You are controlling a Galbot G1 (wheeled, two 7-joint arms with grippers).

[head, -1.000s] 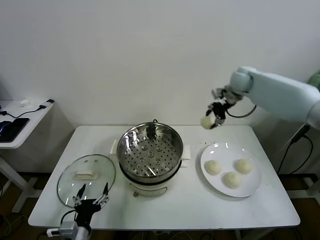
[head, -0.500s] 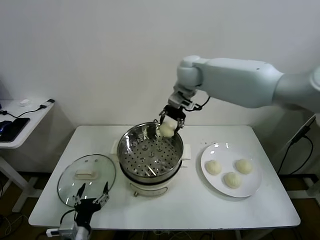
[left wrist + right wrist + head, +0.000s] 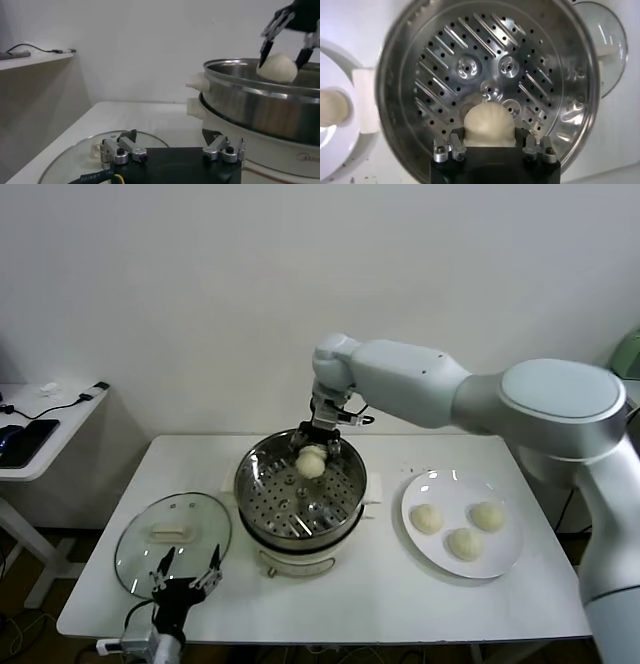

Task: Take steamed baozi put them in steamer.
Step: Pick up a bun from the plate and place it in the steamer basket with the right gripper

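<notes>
My right gripper hangs over the far part of the steamer, shut on one cream-white baozi. In the right wrist view that baozi sits squeezed between the fingers, above the perforated tray; the left wrist view shows the same baozi just above the steel rim. Three more baozi lie on the white plate to the right. My left gripper is open, parked low at the table's front edge by the glass lid.
A side table with cables stands at the far left. The steamer's cream base has side handles. The wall runs close behind the table.
My right arm has swung left from above the plate to over the steamer and lowered, carrying the baozi with it. The left arm has not moved.
</notes>
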